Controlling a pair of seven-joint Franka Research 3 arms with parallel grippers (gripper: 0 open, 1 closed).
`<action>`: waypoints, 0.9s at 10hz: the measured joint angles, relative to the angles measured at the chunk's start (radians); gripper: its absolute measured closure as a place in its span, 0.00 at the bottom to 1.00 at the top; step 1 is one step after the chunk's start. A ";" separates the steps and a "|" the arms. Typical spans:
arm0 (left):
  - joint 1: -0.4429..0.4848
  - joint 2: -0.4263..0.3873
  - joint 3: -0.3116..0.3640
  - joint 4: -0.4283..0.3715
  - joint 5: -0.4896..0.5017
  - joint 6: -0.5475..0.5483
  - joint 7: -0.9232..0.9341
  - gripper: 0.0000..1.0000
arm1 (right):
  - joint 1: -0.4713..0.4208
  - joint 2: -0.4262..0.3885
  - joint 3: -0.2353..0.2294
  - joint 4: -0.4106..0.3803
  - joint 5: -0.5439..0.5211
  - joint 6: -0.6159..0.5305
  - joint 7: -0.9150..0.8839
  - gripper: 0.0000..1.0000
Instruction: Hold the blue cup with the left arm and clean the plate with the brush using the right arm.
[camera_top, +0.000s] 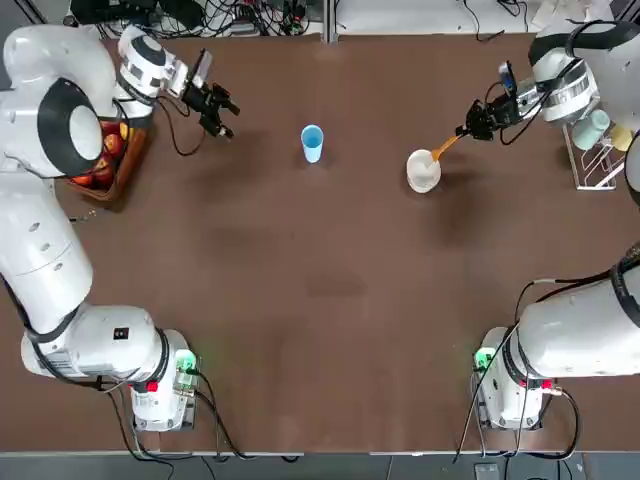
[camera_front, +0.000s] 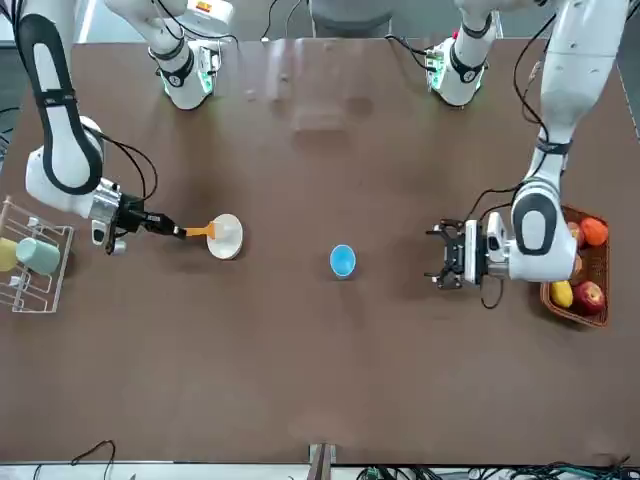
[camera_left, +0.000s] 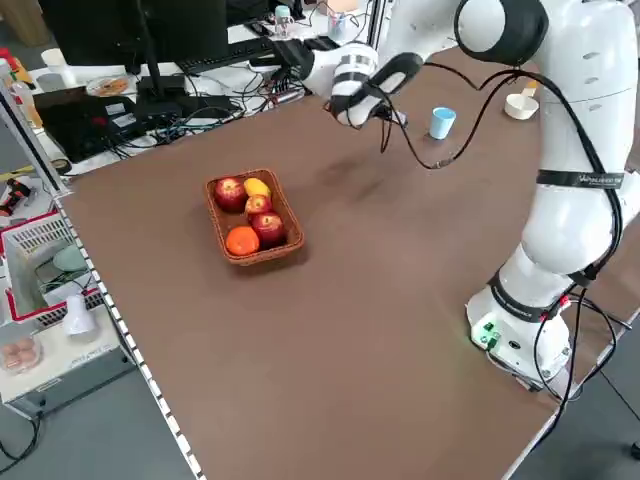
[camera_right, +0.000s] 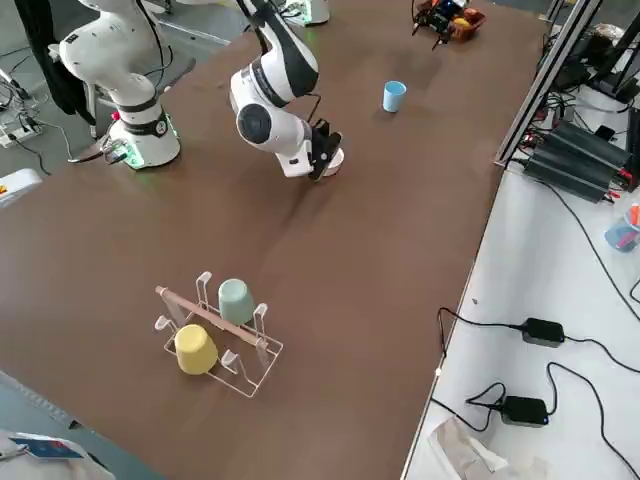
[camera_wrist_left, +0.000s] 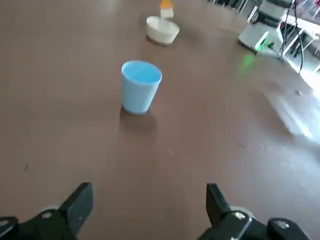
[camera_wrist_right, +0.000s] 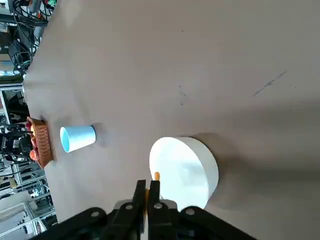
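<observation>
**cup grab not started yet, brush already at the plate**

working from the near edge of the top view back: both arm bases sat along the bottom of the frame, then a big stretch of bare brown table (camera_top: 330, 290) with nothing on it. all the action was up in the top third.

the blue cup (camera_top: 312, 142) stood upright just left of centre, on its own. the left gripper (camera_top: 217, 108) was off to its left, well apart from it, slanting down toward the cup, with its jaws spread wide and holding nothing. the left wrist view showed the cup straight ahead between the two fingers (camera_wrist_left: 76, 206) but still some way off.

right of centre, the plate (camera_top: 423, 170) sat near the cup, not touching it. the right gripper (camera_top: 478, 122) was clamped tight on the brush (camera_top: 446, 147), orange handle slanting down to the plate's rim.

so i'd say this was the approach step: left arm needs to slide in and close around the cup, then scrubbing can go on.

hard to see: the bristles, hidden over the plate, so i couldn't tell if they touched it. the fruit basket (camera_top: 118, 168) was half under the left arm, and the cup rack (camera_top: 598, 150) was cut off at the right edge.
</observation>
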 joint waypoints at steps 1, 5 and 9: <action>0.013 -0.022 0.010 0.027 0.098 0.000 -0.108 0.00 | 0.000 0.000 0.000 -0.006 0.021 0.000 -0.020 0.95; 0.032 -0.104 0.017 0.091 0.349 0.002 -0.510 0.00 | 0.000 0.000 0.001 -0.105 0.183 0.010 -0.259 0.95; 0.018 -0.210 0.013 0.169 0.529 -0.001 -0.871 0.00 | 0.000 0.006 0.001 -0.117 0.227 0.011 -0.347 0.95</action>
